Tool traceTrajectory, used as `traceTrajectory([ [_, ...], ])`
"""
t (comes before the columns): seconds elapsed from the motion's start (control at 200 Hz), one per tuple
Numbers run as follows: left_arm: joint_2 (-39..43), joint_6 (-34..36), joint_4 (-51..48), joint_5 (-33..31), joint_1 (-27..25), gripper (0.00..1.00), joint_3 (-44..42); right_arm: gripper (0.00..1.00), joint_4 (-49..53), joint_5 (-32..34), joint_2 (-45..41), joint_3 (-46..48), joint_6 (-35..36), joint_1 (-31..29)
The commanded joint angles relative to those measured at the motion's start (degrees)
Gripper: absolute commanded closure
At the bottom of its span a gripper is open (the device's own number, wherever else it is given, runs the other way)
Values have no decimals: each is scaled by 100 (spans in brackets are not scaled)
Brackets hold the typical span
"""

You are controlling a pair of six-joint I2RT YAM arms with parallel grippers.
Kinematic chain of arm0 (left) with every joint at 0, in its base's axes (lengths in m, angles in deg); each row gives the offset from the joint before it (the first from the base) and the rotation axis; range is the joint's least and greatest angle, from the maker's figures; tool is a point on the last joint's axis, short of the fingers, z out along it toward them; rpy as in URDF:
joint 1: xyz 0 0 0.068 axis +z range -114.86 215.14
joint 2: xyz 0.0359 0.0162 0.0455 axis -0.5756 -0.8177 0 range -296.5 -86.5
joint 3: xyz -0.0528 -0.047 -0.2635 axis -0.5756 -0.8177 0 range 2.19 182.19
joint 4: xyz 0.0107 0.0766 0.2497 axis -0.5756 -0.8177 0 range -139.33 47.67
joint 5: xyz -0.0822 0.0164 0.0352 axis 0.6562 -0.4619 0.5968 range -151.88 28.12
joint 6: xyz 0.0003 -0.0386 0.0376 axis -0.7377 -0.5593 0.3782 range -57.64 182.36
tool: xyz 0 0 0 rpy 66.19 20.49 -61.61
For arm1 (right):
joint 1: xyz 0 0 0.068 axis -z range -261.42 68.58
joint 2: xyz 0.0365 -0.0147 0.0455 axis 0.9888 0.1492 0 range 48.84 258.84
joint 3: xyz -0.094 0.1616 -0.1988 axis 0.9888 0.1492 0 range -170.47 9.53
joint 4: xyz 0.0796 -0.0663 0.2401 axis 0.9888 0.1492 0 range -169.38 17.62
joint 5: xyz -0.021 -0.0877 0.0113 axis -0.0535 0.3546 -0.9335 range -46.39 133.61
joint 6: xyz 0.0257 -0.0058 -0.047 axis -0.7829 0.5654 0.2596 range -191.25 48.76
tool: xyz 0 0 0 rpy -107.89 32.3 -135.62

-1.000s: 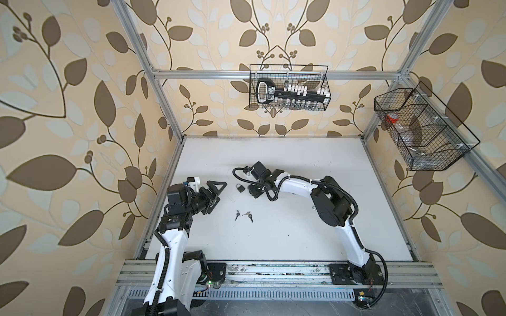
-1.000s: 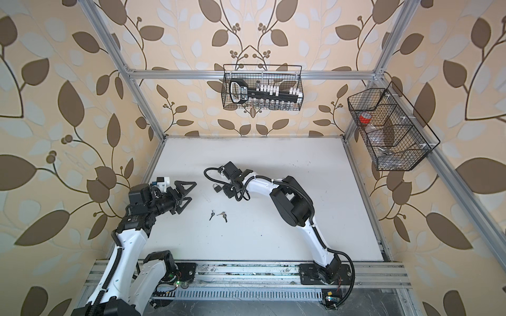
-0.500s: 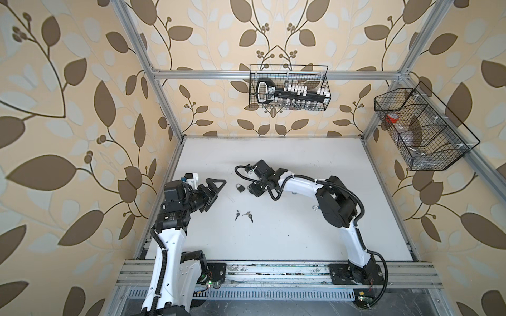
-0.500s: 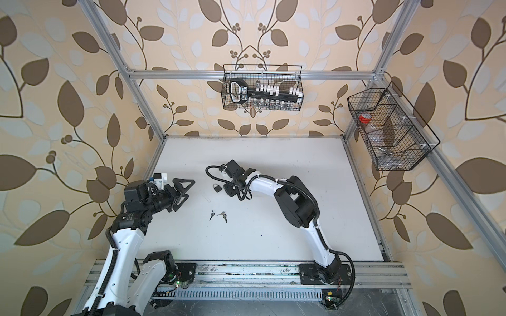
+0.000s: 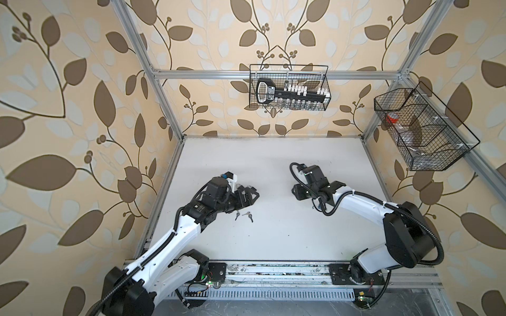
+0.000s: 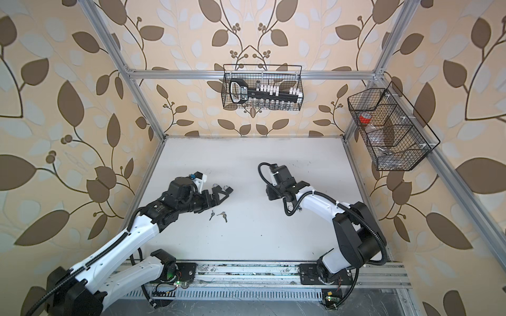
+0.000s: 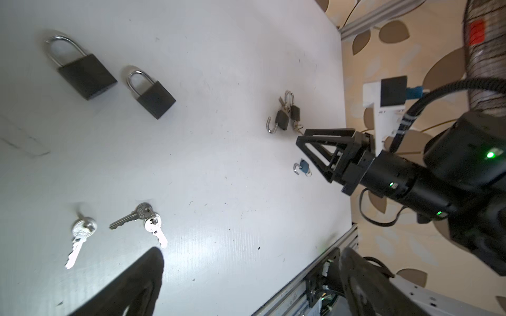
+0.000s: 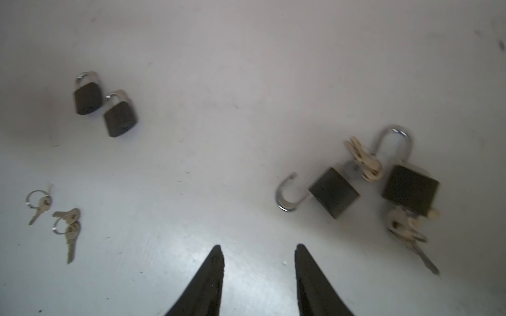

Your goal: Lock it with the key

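Both arms have shifted: the right arm has pulled back from left of centre on the table to right of centre, while the left arm has reached in from the left edge to take its place

By the left gripper lie a shut padlock and a second shut padlock just right of it, with loose keys nearer the rail. Right of centre, hidden under the right arm in both top views, sit an open padlock, shackle swung out, and a keyed padlock with an inserted key, a key bunch between them

The step in hand looks like the right gripper lining up on the open padlock. To do it well it should drop squarely onto the black body and pinch the flat faces. It should stay clear of the shackle and the key bunch, which seems to touch that body. The keyhole end ought to stay free for a key once the shackle is pushed home

The right arm holds its elbow high at the near right, wrist bent so the gripper tips down at the table, jaws partly apart with nothing between them. The left arm stretches low from the near left, jaws spread wide and empty
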Motion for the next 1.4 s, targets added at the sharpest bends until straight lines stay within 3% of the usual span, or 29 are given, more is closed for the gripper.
traceTrajectory([
  [0.0,-495,98,683,-934,-667,1,455,59,146,-364,-65,141,-247,238],
  [0.095,-971,194,851,-1228,-1153,1,683,64,228,-512,145,82,-144,369],
  [0.2,-1391,292,955,-1463,-1549,1,972,77,227,-357,364,-11,-103,453],
  [0.28,-1568,328,1018,-1515,-1698,1,1122,86,211,-125,515,-81,-60,470],
  [0.395,-1631,311,1090,-1506,-1750,1,1162,92,202,177,733,-199,1,497],
  [0.865,-1048,268,700,-1976,-1753,1,759,94,322,134,1444,-711,199,540],
  [1.4,-855,218,507,-2069,-1740,1,674,92,340,-203,2474,-1638,320,284],
])
